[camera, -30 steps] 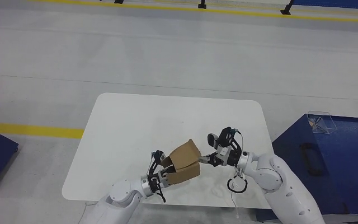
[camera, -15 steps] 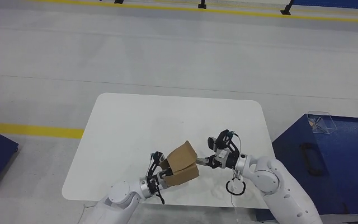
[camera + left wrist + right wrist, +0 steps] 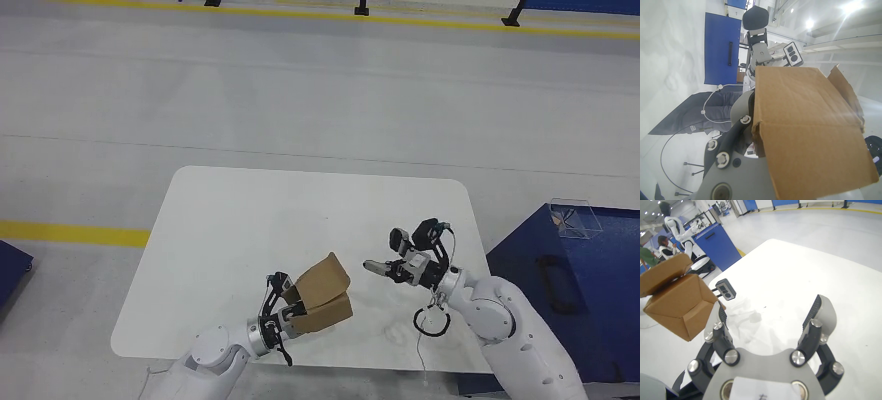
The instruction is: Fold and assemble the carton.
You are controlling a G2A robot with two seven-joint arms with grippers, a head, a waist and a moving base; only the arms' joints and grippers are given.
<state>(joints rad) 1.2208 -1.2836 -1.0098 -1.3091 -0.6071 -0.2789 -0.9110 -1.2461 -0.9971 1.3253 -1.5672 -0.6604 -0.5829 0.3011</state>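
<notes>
Top view: we see left gripper (image 3: 283, 298) clamped on the carton (image 3: 322, 292) over the table (image 3: 250, 220), right gripper (image 3: 386, 256) spread wide nearby, not touching.

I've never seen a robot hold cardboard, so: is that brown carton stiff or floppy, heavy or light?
Probably light: the left gripper alone holds the carton, seemingly clear of the table. Its walls look fairly stiff, with straight edges and crisp corners. The flap stands ajar and would likely swing if pushed.
</notes>
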